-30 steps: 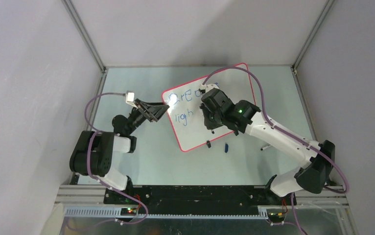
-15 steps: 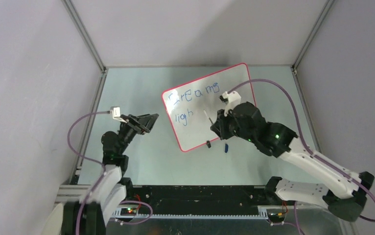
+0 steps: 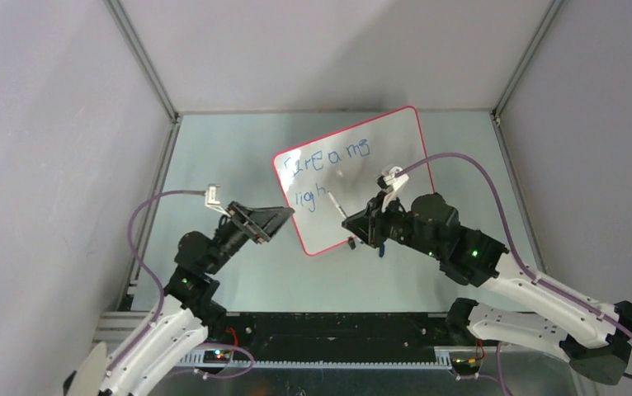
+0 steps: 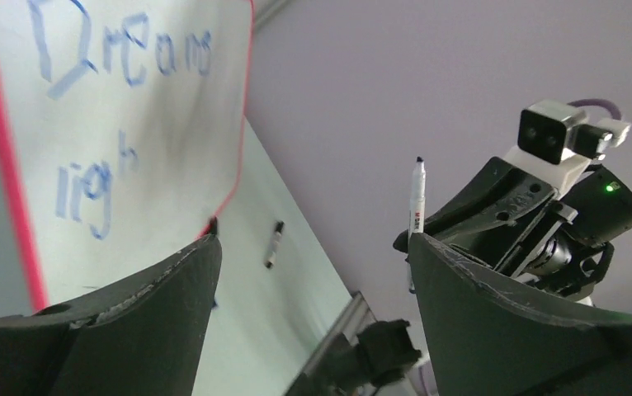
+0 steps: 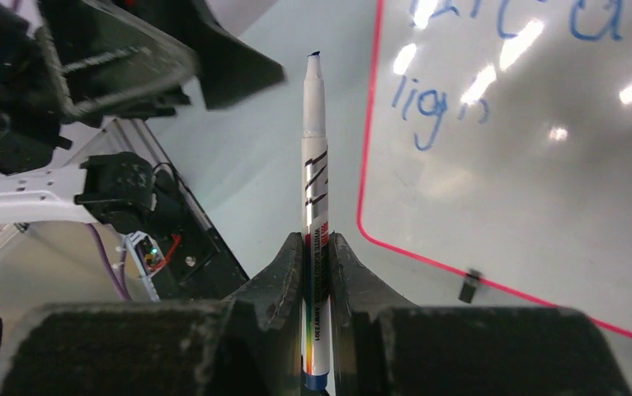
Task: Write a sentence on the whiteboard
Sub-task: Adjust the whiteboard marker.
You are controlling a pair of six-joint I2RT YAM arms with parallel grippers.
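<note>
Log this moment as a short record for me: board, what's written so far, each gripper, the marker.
whiteboard: flat on the table, turned at an angle
sentence: blue, "Dreams" above "ligh"; unfinished
left gripper: open, empty, near the board's left edge
right gripper: shut on the marker
marker: uncapped, tip lifted clear of the board
spare pen: lying on the table beyond the board
</note>
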